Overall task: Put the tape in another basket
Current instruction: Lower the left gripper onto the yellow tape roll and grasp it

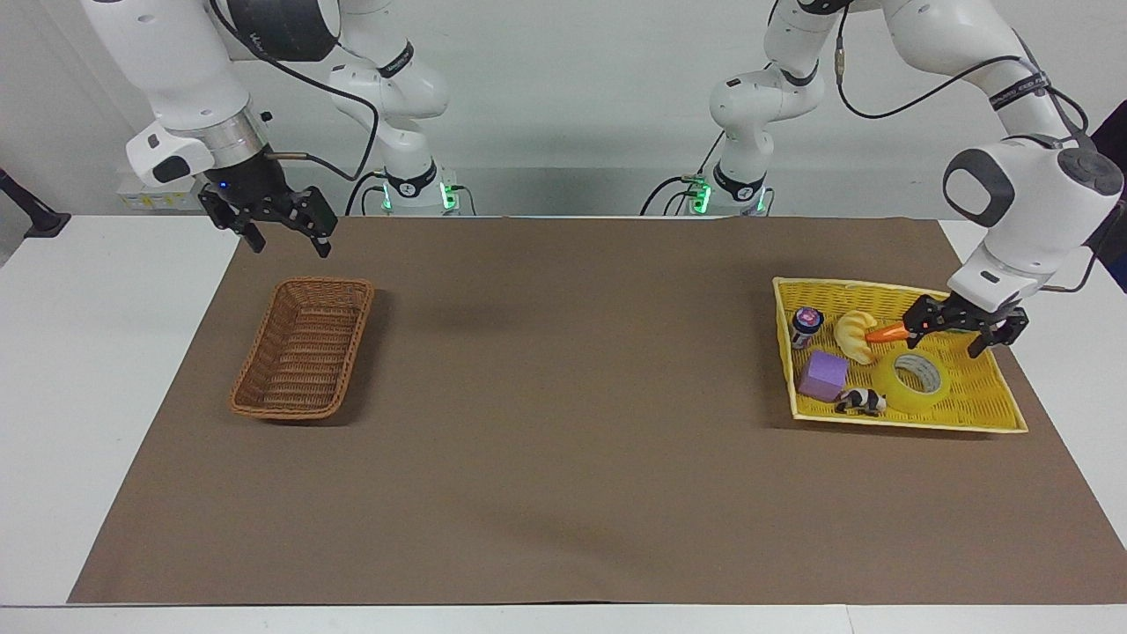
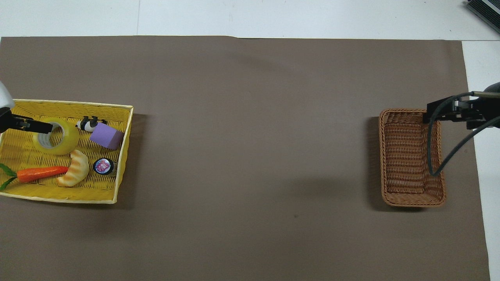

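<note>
In the yellow tray (image 1: 990, 401), the tape (image 1: 916, 380) lies just under the left tool (image 1: 953, 339); fingers spread, empty.

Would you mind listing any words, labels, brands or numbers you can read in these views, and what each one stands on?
No text reads clearly.
Small jar in the yellow tray: pink lid label, too small to read.
Bands on the arms' links: lettering too blurred to read.
Tape, brown wicker basket: no markings visible.

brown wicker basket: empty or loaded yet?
Empty. The brown wicker basket shows only bare weave inside; the tape lies in the yellow tray.
</note>
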Available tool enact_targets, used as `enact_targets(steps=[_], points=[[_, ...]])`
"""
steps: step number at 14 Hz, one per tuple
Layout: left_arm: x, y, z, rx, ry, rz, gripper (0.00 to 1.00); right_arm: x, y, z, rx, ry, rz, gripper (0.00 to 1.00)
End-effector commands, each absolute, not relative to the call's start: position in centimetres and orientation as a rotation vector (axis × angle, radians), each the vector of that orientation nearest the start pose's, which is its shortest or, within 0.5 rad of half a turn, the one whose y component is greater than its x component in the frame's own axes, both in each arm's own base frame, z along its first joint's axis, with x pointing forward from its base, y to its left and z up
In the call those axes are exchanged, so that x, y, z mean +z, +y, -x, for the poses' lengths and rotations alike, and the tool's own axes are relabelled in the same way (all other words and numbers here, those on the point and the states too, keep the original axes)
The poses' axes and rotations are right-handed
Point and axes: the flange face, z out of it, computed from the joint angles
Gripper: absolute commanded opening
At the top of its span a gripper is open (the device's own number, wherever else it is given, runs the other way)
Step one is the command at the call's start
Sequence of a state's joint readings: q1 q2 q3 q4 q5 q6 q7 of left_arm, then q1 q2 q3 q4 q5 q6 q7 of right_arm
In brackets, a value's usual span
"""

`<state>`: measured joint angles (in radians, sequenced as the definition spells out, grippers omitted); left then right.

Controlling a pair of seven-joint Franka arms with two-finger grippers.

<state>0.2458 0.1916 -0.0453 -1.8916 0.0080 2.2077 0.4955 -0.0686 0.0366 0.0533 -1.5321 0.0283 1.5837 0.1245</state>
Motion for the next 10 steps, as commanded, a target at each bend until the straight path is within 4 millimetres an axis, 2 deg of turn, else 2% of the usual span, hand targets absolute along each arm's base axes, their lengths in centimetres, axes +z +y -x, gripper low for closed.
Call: enact_targets(steps=[1,4,6,8,9,10], points=[[38.7,15.3,-61.2,-0.237,0.449,3.049,1.00,62.6,-0.9,-56.2,-0.007,0.187,3.087,1.00],[36.1,17.0,-61.6,-0.264,0.409,3.049,1.00,62.6,-1.0,-56.2,-0.007,0.190,3.088,1.00],[35.1,17.2,-61.4,-0.240,0.405,3.058,1.00,62.5,-0.8,-56.2,-0.005,0.182,3.089,1.00],[32.7,18.0,-60.5,-0.181,0.394,3.080,1.00,63.1,0.3,-56.2,-0.025,0.144,3.084,1.00],[32.6,18.0,-60.4,-0.174,0.394,3.083,0.95,63.7,0.7,-55.9,-0.039,0.131,3.083,1.00],[32.4,17.6,-60.4,-0.170,0.401,3.087,0.69,64.7,1.1,-55.3,-0.064,0.128,3.086,1.00]])
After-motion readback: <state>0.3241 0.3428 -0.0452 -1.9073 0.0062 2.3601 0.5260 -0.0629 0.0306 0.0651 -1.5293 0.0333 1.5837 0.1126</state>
